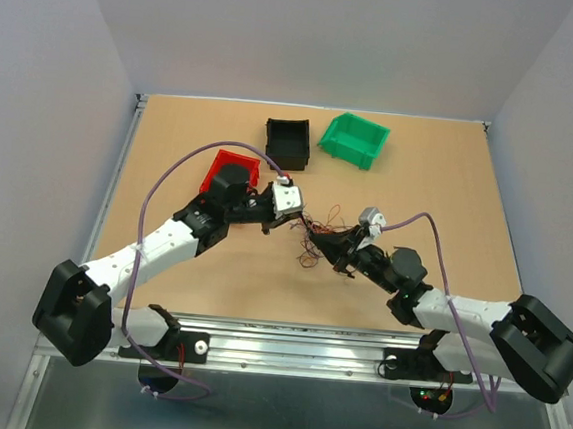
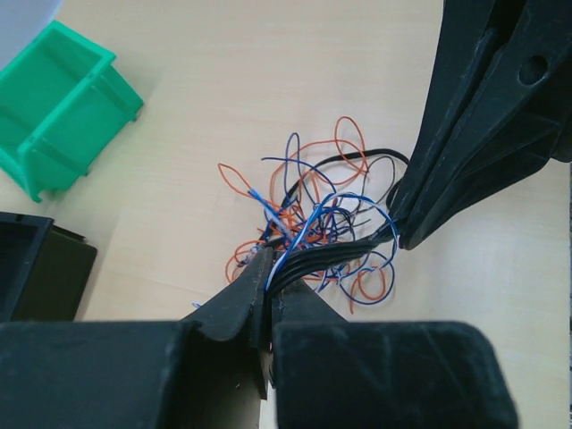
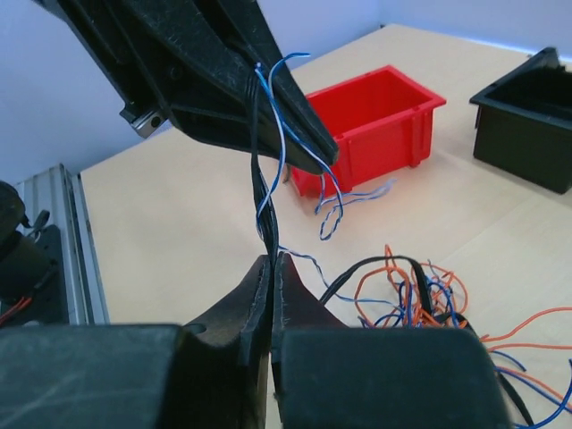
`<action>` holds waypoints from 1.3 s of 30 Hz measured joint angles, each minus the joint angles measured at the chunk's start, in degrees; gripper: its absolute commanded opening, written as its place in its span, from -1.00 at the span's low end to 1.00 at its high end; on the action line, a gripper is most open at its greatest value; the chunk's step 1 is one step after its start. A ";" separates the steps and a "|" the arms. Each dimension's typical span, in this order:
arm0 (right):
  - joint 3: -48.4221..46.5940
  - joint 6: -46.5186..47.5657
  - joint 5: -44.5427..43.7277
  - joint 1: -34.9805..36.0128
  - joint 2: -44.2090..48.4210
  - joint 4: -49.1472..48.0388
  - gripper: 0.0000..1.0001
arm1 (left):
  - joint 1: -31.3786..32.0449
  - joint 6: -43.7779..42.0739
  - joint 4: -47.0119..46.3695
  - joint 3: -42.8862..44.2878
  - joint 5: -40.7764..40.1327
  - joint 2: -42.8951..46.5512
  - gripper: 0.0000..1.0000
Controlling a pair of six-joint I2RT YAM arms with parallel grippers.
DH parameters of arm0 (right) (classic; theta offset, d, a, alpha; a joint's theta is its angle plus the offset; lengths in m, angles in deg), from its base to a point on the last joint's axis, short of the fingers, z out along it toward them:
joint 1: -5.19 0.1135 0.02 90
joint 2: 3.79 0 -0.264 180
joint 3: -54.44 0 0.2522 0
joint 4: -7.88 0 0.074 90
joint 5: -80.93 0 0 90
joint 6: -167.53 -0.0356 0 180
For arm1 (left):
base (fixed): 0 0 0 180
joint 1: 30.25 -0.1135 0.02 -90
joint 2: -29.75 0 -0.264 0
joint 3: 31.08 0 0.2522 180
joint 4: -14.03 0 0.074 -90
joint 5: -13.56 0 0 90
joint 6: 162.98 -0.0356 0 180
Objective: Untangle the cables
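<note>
At mid-table, top view: the cables (image 1: pixel 311 249) are seen as a thin, loose tangle on the table (image 1: pixel 449 189), with the left fingers (image 1: pixel 288 219) and right fingers (image 1: pixel 340 247) meeting just over it; how far either pair is open cannot be told from this view.
Bins, top view: a red bin (image 1: pixel 232 170), a black bin (image 1: pixel 287 142) and a green bin (image 1: pixel 354 140) are set behind the tangle.
Left wrist view, grip: the left fingers (image 2: pixel 239 302) are closed tight on a small bundle of black and blue strands, which is run across to the tip of the right fingers (image 2: pixel 447 170), also pressed together on it.
Left wrist view, tangle: orange and blue loops of the cables (image 2: pixel 313 210) lie on the table beyond that bundle.
Right wrist view, grip: the right fingers (image 3: pixel 239 308) are clamped on the same strands, which are drawn nearly straight up to the left fingers (image 3: pixel 223 80).
Right wrist view, slack: the other loops (image 3: pixel 407 286) are left loose on the table at lower right.
Step in hand, as judged: the held bundle is being drawn out of the knot.
Doing it well: the two grips should be parted slowly, so that the loops can slide off.
Risk: hair-thin strands could be slipped or strained by a sharp tug; if the whole knot is lifted, tension should be eased and one end regripped nearer the knot.
</note>
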 measured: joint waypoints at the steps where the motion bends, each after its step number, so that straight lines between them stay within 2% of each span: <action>1: 0.00 -0.07 -0.57 0.00 0.81 -0.02 -0.99 | 0.04 0.02 -0.07 0.00 -0.37 0.76 -0.25; 2: 0.00 -0.09 -1.07 0.00 1.53 0.00 -0.99 | 0.09 -0.13 -0.31 0.00 -0.79 1.62 -0.09; 3: 0.00 -0.15 -1.68 0.00 2.43 0.35 -0.99 | 0.09 0.00 -0.74 -0.13 -1.40 2.38 0.15; 6: -0.04 -0.31 -3.45 0.00 5.46 2.25 -0.99 | 0.07 -0.24 -3.10 -1.73 -2.99 5.11 0.46; 13: -2.34 -0.37 -5.97 0.00 8.61 10.49 -0.99 | 0.09 0.74 -8.11 -7.34 -6.91 12.28 0.50; 21: -10.78 -1.99 -7.19 0.00 6.32 24.85 -0.99 | 0.07 1.95 -13.40 -9.88 -9.53 15.82 0.62; 25: -10.93 -2.69 -7.30 0.00 6.21 28.52 -0.99 | 0.07 1.38 -13.33 -9.86 -7.61 14.05 0.61; 32: -10.91 -3.28 -8.28 0.00 8.17 30.14 -0.99 | 0.07 0.04 -9.55 -7.39 -4.83 5.03 0.47; 34: -10.86 -3.34 -8.72 0.00 9.22 30.03 -0.99 | 0.07 -0.31 -8.81 -6.71 -4.79 2.84 0.37; 39: -10.67 -3.41 -9.55 0.00 11.21 29.94 -0.99 | 0.07 -1.20 -7.63 -6.05 -4.46 0.83 -0.05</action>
